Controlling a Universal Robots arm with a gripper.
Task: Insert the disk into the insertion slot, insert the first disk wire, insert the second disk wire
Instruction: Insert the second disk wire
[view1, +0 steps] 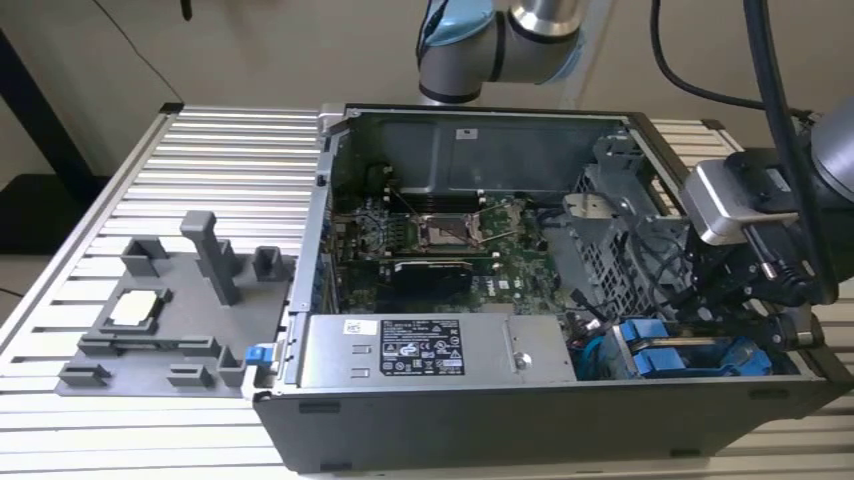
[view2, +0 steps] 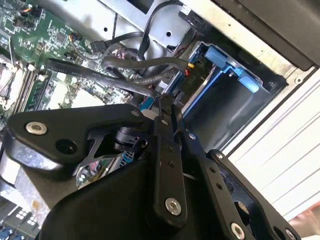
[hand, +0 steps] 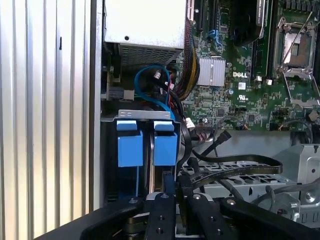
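Two blue carriers (hand: 130, 145) (hand: 165, 145) sit side by side in the drive bay (view1: 667, 350) at the case's near corner on the exterior view's right. The disk is one of them; I cannot tell which. My gripper (hand: 181, 190) hangs just over the bay's mouth, nearest the second carrier. Its fingers (view2: 172, 125) are drawn close together on a black wire connector (hand: 182, 180). From there a flat black disk wire (hand: 235, 170) curves away over the metal cage. In the second wrist view the fingertips meet among the black cables (view2: 125, 75), beside the blue carrier frame (view2: 225, 65).
The open computer case (view1: 400, 420) lies on a slatted metal table (view1: 227, 150), with motherboard (hand: 235, 75) and power supply (view1: 427, 350) exposed. A grey fixture tray (view1: 160, 310) stands at the exterior view's left. A metal drive cage (view1: 614, 230) and loose cables crowd the gripper.
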